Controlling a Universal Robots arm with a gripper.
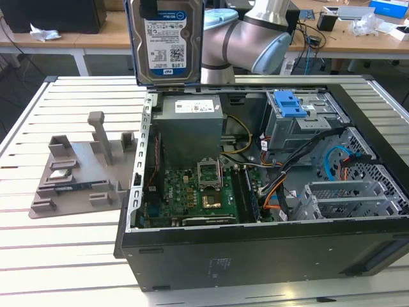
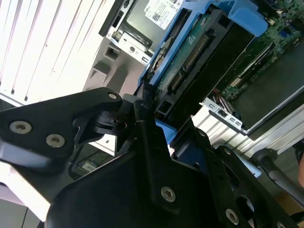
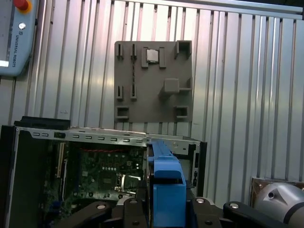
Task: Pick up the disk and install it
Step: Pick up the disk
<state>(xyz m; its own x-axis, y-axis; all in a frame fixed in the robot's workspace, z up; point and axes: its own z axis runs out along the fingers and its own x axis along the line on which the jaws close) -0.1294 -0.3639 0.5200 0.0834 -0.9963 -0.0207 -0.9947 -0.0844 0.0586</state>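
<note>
Silver-grey disk (image 1: 169,41), blue-railed, clamped upright in gripper (image 3: 167,209) above open case (image 1: 255,256); best held square and lined up with drive bay (image 1: 300,125) at four o'clock in the exterior view.

Silver-grey disk (image 1: 165,41), blue rails (image 3: 167,190); grey fixture plate (image 1: 70,174); green motherboard (image 1: 185,192); black case (image 1: 255,256)

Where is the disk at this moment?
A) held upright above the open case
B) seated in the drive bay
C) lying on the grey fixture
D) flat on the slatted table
A: the disk stands upright in the gripper, raised above the open computer case.
</note>
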